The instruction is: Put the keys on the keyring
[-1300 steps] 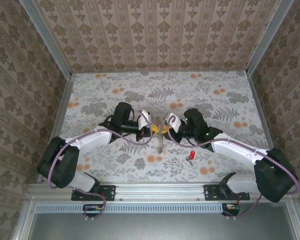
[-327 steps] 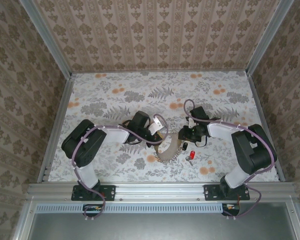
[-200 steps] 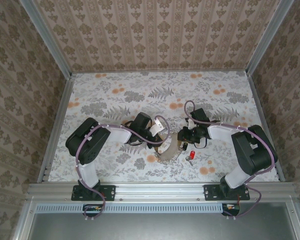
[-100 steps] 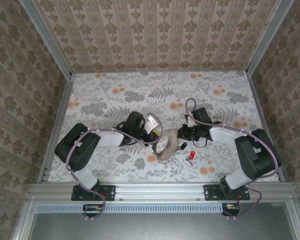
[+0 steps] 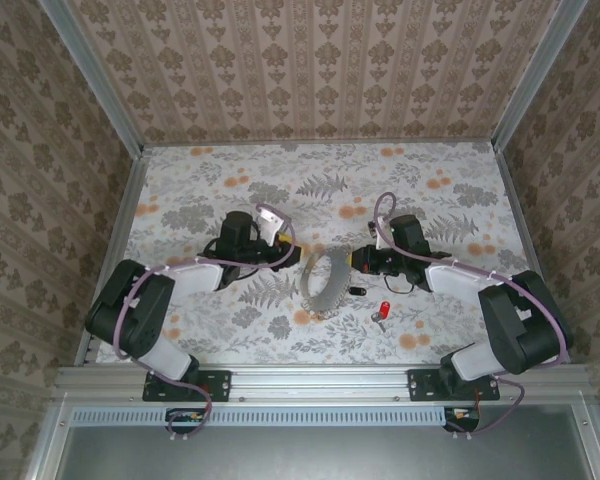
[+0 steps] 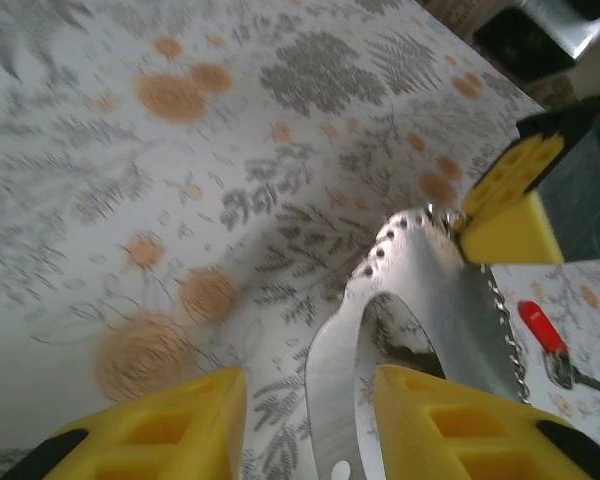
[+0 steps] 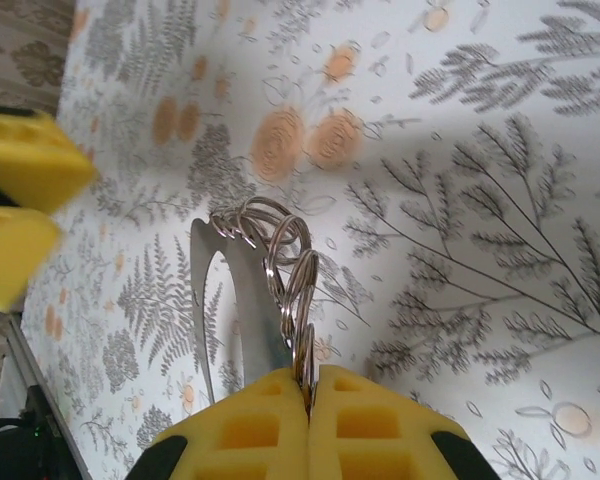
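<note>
Left claw (image 6: 308, 388) now released, drawn back off keyring (image 6: 440, 300); right claw (image 7: 308, 385) clenched on keyring.

The light was soft and even from overhead, bright across the floral table (image 5: 430, 200), leaving only faint shadows under the arms. From the left wrist, things looked washed and smeared. The yellow fingers (image 6: 160, 430) of the left gripper (image 6: 305, 385) were out of focus up close, and the keyring (image 6: 430, 290) had a soft silver-grey sheen. The right wrist view was crisper, blurring only at its left edge.
</note>
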Robot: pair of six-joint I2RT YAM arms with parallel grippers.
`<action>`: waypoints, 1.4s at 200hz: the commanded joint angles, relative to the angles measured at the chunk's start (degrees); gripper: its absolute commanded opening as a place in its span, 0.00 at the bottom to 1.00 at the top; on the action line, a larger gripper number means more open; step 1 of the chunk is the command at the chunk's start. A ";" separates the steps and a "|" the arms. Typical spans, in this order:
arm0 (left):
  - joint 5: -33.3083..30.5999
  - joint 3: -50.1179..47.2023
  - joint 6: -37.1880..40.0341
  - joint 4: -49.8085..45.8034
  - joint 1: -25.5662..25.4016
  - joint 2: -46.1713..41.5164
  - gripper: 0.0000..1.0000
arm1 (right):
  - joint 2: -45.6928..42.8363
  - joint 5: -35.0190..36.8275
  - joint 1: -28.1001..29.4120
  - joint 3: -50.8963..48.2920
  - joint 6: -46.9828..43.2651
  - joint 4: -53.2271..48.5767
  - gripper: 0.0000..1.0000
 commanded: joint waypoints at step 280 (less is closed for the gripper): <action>22.83 8.05 -7.64 -5.67 3.23 3.03 0.00 | -2.91 -1.46 -0.02 -2.63 -0.39 12.39 0.13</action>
